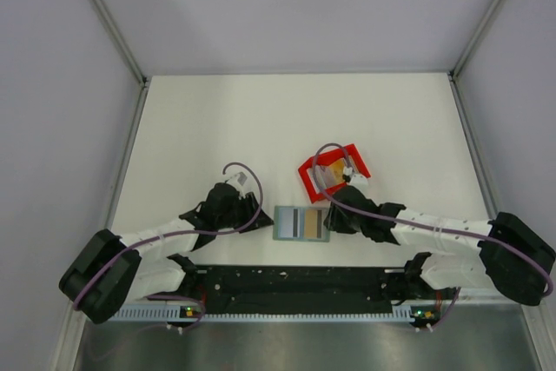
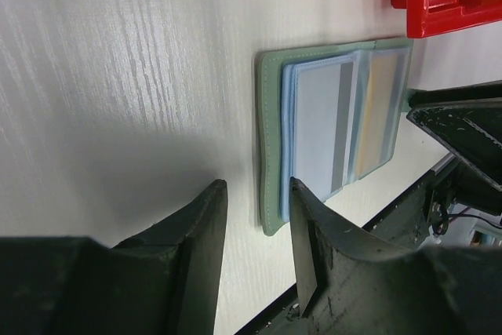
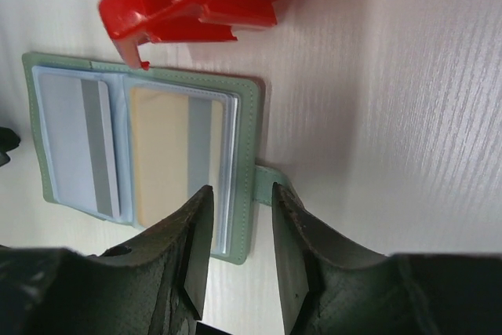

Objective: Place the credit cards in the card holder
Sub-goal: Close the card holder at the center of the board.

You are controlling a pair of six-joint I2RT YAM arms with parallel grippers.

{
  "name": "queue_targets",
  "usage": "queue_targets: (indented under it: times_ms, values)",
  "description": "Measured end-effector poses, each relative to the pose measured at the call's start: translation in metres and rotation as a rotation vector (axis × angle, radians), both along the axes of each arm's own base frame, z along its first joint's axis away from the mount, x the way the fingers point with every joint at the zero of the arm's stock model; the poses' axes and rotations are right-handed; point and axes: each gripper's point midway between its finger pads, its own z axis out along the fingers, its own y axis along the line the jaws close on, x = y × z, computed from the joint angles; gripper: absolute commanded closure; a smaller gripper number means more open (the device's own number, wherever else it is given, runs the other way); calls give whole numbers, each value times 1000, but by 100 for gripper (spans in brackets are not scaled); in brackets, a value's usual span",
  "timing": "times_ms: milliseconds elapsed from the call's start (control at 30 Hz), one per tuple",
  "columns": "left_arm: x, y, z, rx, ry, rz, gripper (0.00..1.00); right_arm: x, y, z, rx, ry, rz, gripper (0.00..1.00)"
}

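The card holder (image 1: 280, 223) lies open and flat on the table between my two grippers. A whitish credit card (image 2: 318, 127) with a grey stripe sits in one clear pocket, and a tan card (image 3: 161, 154) sits in the other. More cards (image 1: 335, 168) lie in the red bin (image 1: 306, 182). My left gripper (image 2: 252, 194) is open, and the holder's outer edge shows between its fingers. Also open, my right gripper (image 3: 241, 194) stands over the opposite edge, next to the holder's small strap tab (image 3: 268, 172). Neither gripper holds anything.
The red bin stands just behind the holder's right half, close to my right wrist and its purple cable (image 1: 334, 182). The black base rail (image 1: 295, 282) runs along the near table edge. Grey walls enclose the white table (image 1: 217, 128).
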Motion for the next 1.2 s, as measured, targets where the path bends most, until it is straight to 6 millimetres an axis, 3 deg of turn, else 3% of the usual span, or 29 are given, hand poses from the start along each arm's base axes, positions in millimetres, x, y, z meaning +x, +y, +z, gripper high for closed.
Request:
queue_targets:
  times_ms: [133, 600, 1200]
  values:
    - [-1, -1, 0, -6, 2, -6, 57, -4, -4, -8, 20, 20, -4, 64]
    - [-2, -8, 3, -40, 2, -39, 51, -1, 3, -7, 119, 8, -10, 66]
    - [-8, -16, 2, -118, 38, -39, 59, 1, 12, -8, 153, 14, 4, 69]
